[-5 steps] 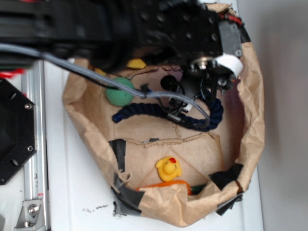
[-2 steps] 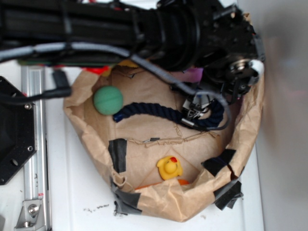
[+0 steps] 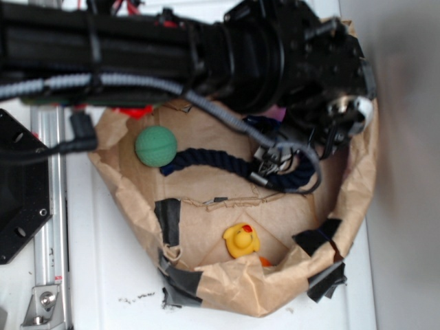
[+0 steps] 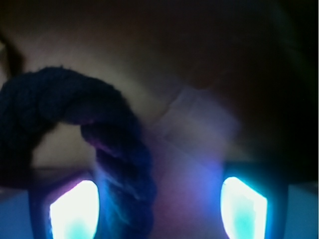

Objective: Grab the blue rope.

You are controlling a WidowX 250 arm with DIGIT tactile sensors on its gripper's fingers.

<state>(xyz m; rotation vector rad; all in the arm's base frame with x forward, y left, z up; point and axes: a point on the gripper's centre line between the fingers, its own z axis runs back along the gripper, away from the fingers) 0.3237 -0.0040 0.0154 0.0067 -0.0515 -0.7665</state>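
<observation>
The blue rope (image 3: pixel 213 161) is a thick dark navy twisted rope lying curved across the floor of a brown paper bag, from beside a green ball (image 3: pixel 156 145) to the right. My gripper (image 3: pixel 278 159) hangs over its right part, largely hidden by the black arm. In the wrist view the rope (image 4: pixel 119 169) runs down between my two glowing fingertips (image 4: pixel 75 211), close to the left one. The jaws stand wide apart, and the gripper (image 4: pixel 158 209) is open with the rope inside the gap.
The crumpled paper bag wall (image 3: pixel 357 179), patched with black tape, rings the rope. A yellow rubber duck (image 3: pixel 241 240) sits near the front wall. A thin grey cable (image 3: pixel 227 117) loops over the rope. A metal rail (image 3: pixel 48 206) stands at the left.
The arm has swung right and lowered into the bag over the rope's right part. The green ball has shifted left and the bag has been pushed a little.
</observation>
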